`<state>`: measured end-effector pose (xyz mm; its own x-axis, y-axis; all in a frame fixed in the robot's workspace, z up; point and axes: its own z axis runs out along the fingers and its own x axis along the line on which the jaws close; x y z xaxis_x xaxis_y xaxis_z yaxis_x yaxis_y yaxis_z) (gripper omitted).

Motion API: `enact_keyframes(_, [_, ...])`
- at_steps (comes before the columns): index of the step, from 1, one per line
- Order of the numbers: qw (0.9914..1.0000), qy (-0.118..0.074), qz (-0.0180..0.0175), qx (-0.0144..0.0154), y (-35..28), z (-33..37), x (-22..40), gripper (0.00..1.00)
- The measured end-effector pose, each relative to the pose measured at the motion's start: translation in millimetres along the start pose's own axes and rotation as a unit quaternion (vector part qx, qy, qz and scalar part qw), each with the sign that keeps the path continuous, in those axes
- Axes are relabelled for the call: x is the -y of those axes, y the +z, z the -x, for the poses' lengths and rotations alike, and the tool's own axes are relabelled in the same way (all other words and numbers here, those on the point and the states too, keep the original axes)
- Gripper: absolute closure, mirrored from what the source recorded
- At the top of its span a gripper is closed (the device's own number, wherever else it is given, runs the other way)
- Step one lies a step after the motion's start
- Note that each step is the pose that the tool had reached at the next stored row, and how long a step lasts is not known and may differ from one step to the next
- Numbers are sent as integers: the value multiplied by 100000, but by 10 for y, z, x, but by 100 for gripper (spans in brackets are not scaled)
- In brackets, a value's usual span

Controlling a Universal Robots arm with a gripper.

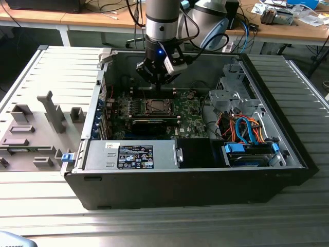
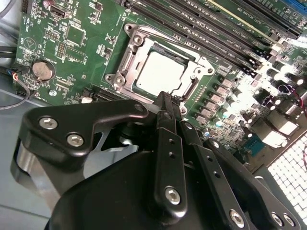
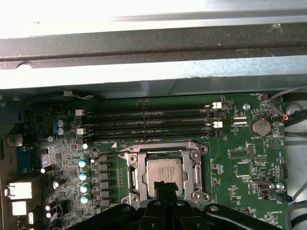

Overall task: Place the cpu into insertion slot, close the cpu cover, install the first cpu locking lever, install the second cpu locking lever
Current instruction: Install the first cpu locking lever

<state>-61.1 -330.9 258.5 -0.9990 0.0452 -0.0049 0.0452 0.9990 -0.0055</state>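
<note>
While your arm hangs inside the open computer case (image 1: 267,170), the tool (image 1: 156,82) sits just above the far part of the green motherboard (image 1: 191,119). In the second wrist view the tool (image 2: 165,103) has its two black fingers (image 2: 169,143) drawn together into one narrow tip, pinched closed with nothing between them. That tip hovers at the edge of the insertion slot (image 2: 160,72); whether it touches the metal there, you cannot tell.

The cpu (image 2: 159,73) already lies flat in the slot, silver-grey top facing up. It is square, so it has no long axis to speak of — its edges run parallel to the socket's metal rim. In the first wrist view the cpu (image 3: 164,175) sits squarely inside the insertion slot (image 3: 128,178), and the tool (image 3: 164,188) overlaps the chip's edge.

A silver frame surrounds the chip on all sides; whether this is the cpu cover lying closed or only the socket's own rim, you cannot tell.

The long black memory slots (image 3: 148,122) run parallel to one side of the socket — just beside it. A round coin battery (image 3: 261,126) lies well apart from the socket on the same board.

In the exterior view the case rests on a grey slatted table (image 1: 46,206), with a power supply (image 1: 134,156) along the near wall.
</note>
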Motion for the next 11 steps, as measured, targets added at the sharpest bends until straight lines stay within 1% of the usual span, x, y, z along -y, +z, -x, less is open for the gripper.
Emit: enact_keyframes(11, [100000, -1, 1, 0, 0, -47, 2, 89])
